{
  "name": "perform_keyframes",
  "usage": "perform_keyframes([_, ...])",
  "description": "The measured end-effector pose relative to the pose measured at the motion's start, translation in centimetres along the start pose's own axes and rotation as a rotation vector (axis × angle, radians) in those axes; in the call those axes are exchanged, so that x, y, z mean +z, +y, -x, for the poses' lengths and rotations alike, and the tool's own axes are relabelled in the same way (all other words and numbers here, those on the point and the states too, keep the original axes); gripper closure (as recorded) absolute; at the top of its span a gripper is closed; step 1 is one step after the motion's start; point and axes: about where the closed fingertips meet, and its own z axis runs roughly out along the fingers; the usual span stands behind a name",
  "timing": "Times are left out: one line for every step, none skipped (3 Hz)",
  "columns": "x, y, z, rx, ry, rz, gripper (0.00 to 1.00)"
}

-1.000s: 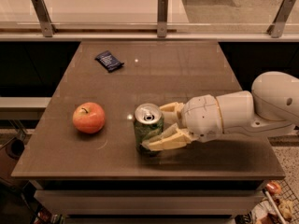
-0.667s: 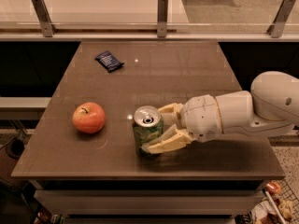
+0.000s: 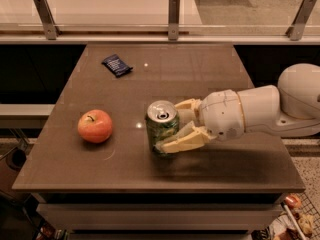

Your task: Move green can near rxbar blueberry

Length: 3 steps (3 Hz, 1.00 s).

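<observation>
The green can (image 3: 161, 126) is held upright just above the brown table (image 3: 200, 79), near its front middle, silver top and pull-tab up. My gripper (image 3: 172, 126) reaches in from the right, its cream fingers (image 3: 181, 141) on either side of the can and closed against it. The rxbar blueberry (image 3: 117, 65), a small dark navy wrapper, lies flat at the table's far left, well away from the can.
A red-orange apple (image 3: 95, 126) sits to the left of the can. A glass rail with metal posts (image 3: 173, 10) runs along the table's far edge. My white arm (image 3: 270, 109) crosses the table's right side.
The can and gripper have moved up slightly; the grip on the can is unchanged. The apple and the bar have not moved.
</observation>
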Motion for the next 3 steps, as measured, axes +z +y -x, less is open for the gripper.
perform_keyframes([-2.3, -2.6, 2.5, 0.002, 0.014, -0.058, 1.0])
perform_keyframes([-4.3, -5.9, 5.9, -0.017, 0.037, -0.131, 1.0])
perform_keyframes([-5.3, -9.2, 8.7, -0.046, 0.028, -0.197, 1.0])
